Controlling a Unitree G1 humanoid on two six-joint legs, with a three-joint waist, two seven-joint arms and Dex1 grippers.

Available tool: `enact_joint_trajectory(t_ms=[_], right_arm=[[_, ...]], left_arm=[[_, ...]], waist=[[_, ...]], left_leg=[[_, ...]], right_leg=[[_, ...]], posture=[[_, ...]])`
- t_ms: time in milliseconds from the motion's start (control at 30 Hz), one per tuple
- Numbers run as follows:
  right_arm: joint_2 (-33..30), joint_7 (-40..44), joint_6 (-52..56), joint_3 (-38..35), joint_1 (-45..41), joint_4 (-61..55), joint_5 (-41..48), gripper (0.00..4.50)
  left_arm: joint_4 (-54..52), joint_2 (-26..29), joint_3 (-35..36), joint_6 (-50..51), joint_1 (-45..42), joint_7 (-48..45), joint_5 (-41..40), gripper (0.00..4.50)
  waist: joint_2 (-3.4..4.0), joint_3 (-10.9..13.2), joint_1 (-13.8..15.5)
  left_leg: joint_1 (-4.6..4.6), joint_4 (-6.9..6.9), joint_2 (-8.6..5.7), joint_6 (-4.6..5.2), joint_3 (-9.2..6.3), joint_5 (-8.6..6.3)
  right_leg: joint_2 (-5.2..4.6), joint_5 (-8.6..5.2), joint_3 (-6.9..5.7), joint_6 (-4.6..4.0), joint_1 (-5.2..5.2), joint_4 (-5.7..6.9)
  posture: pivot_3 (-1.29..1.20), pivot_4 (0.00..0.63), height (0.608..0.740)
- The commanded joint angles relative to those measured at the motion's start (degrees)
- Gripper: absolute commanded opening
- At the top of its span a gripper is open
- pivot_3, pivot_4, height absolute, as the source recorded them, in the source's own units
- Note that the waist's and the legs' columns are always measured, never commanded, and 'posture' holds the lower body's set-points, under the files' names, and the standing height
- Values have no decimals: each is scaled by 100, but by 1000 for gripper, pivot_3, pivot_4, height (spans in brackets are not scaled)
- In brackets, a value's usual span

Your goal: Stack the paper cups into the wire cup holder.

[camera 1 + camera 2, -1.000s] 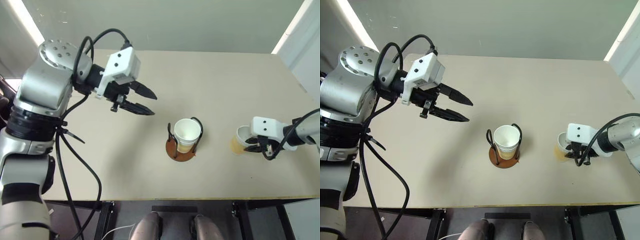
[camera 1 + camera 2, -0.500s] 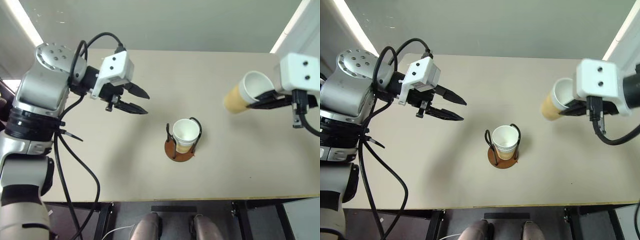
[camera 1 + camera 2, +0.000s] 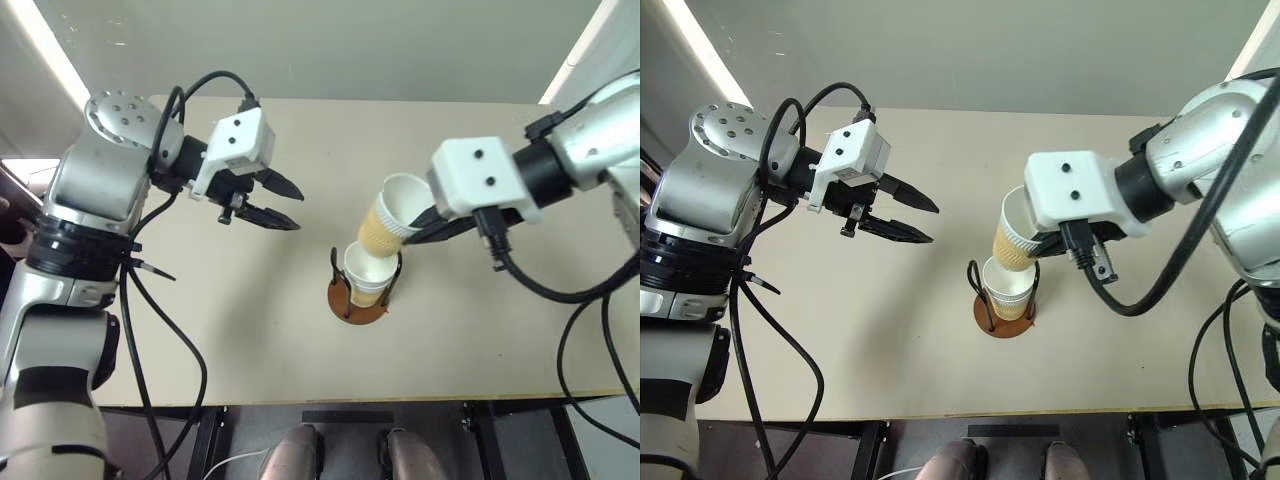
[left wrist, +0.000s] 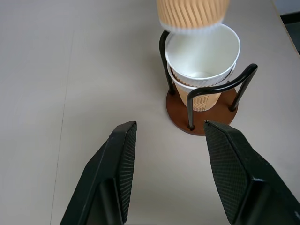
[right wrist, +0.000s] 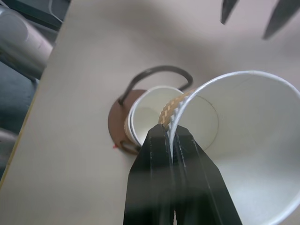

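**Now holding the third cup over the holder**

From the head cameras I see my right gripper (image 3: 425, 222) raised over the middle of the table (image 3: 480, 330), its two black fingers pinched on the rim wall of a paper cup (image 3: 388, 215). That cup hangs tilted, mouth turned up and toward my right arm, its tan bottom just above the cups (image 3: 368, 272) already seated in the wire cup holder (image 3: 358, 300). Whether the bottom touches the rim below I cannot tell from up here.

My right wrist camera gives what the head views do not: one finger (image 5: 157, 173) sits outside the cup wall and the other inside, clamped tight on the white rim, and past the held cup I look down at the stack's open mouth, one black wire loop, and the reddish-brown base.

My left wrist camera fills in the side view. It shows two cups nested in the holder, the upper rim standing a little above the lower one, both between the two wire loops, with the ribbed tan bottom of the held cup (image 4: 192, 13) hanging over them; a thin gap seems to remain, though that edge is blurred.

My left gripper (image 3: 288, 205) hovers well apart, to the holder's left and farther back, its fingers spread with nothing between them, pointing toward the holder.
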Motion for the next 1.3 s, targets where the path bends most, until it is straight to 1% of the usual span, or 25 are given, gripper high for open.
enact_joint_trajectory(t_ms=[33,367,600,700,867,933,967,1000,1067,1167,1200,1300], right_arm=[[89,29,-96,17,-108,-64,-77,10],[137,34,-306,291,299,-114,-382,10],[181,6,-651,452,384,134,-796,10],[251,28,-593,395,357,169,-783,592],[402,-44,-341,193,260,205,-621,2328],[506,-209,-142,31,242,220,-514,3053],[554,-290,21,-109,234,219,-395,3373],[583,-342,143,-208,231,205,-311,3822],[532,-447,687,-669,259,182,71,4476],[365,-607,1211,-1184,407,132,462,4476],[258,-762,1393,-1593,635,214,578,4476],[45,-1201,1726,-2407,1199,442,771,4476]], left_arm=[[-130,46,203,-16,-72,-56,-2,2422],[-112,20,202,-21,-101,-45,19,2422],[-109,-36,176,-24,-130,-21,47,2422],[-112,-34,171,-50,-120,-19,85,2422],[-161,-23,187,-28,-96,-11,85,2422],[-191,-12,198,-14,-82,-6,76,2422],[-209,-5,203,-3,-74,-4,71,2422],[-228,2,208,8,-65,-2,65,2422],[-266,20,236,77,-31,41,48,2422],[-340,83,279,143,58,76,29,2422],[-395,104,314,210,119,135,14,2422],[-581,136,446,436,276,291,-87,2422]], waist=[[0,0,0],[0,0,-3],[0,0,-3],[0,0,-7],[0,0,-12],[0,0,-12],[0,0,-12],[0,0,-12],[0,0,-7],[0,0,-2],[0,0,-3],[-2,0,19]], left_leg=[[0,1,0,0,0,0],[-2,1,1,0,0,0],[-2,1,0,0,0,0],[-2,1,0,0,0,0],[-3,-1,1,0,0,0],[-3,0,0,0,0,0],[-3,0,0,0,0,0],[-3,0,0,0,0,0],[-4,0,0,0,-1,0],[-11,1,-2,0,-1,0],[-11,0,-2,0,-1,0],[-10,1,-1,-1,-3,0]], right_leg=[[-1,0,0,0,0,-1],[0,0,0,-1,0,1],[-1,0,0,-1,1,0],[-1,0,0,-1,0,0],[0,-1,0,-1,-1,0],[-1,0,0,-1,0,-1],[-1,0,0,-1,0,-2],[-1,0,0,-1,-1,-1],[0,-1,-1,-2,-1,-1],[-1,-1,-1,-2,-1,-5],[-1,-1,-1,-2,-1,-6],[0,-2,-4,-3,4,-6]], posture=[[0,150,740],[0,150,740],[0,150,740],[0,150,740],[0,150,740],[0,150,740],[0,150,740],[0,150,740],[0,150,740],[0,150,740],[0,150,740],[0,150,740]])
